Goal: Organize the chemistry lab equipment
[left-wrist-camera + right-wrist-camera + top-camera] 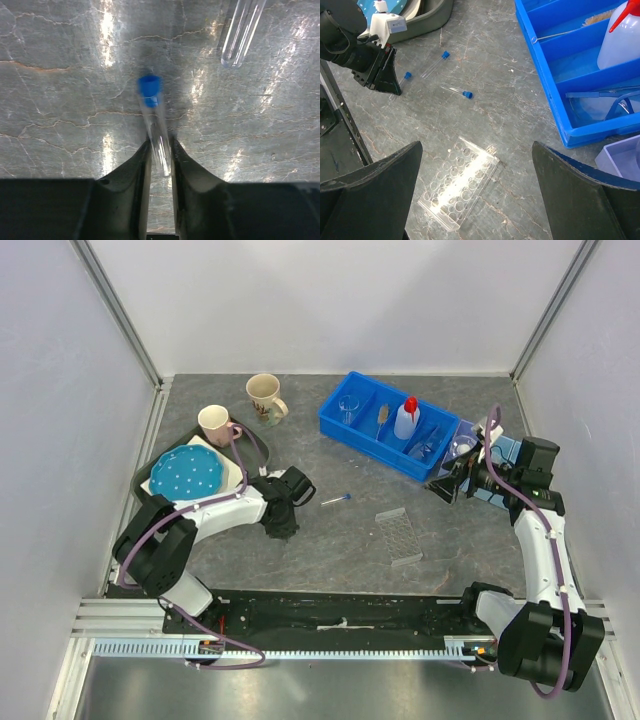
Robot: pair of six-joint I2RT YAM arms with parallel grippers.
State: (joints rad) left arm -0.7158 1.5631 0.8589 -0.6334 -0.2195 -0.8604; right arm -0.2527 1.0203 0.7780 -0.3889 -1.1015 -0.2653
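Partly done: bottle (pixel 405 420), brush (pixel 382 418), goggles (pixel 612 102), beaker (pixel 348 408) in blue bin (pixel 375 438). Remaining: rack (pixel 400 536), three tubes (pixel 434 64) loose on table (pixel 330 550). Left pincer (pixel 161 145) straddles one tube (pixel 155 120) lying on table; whether gripped, cannot tell. Right pincer (pixel 477 150) spread, empty.

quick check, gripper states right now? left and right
Left gripper: jaws closed on a blue-capped tube.
Right gripper: open wide, holding nothing.

The counter (pixel 330 550) is grey, veined with pale cracks. The tube (pixel 156 130) is clear, capped bright blue. Blue bin (pixel 370 445), white squeeze bottle (pixel 405 422) with red nozzle, turquoise white-dotted plate (pixel 187 473), a beige mug (pixel 264 395), a pink mug (pixel 214 424).
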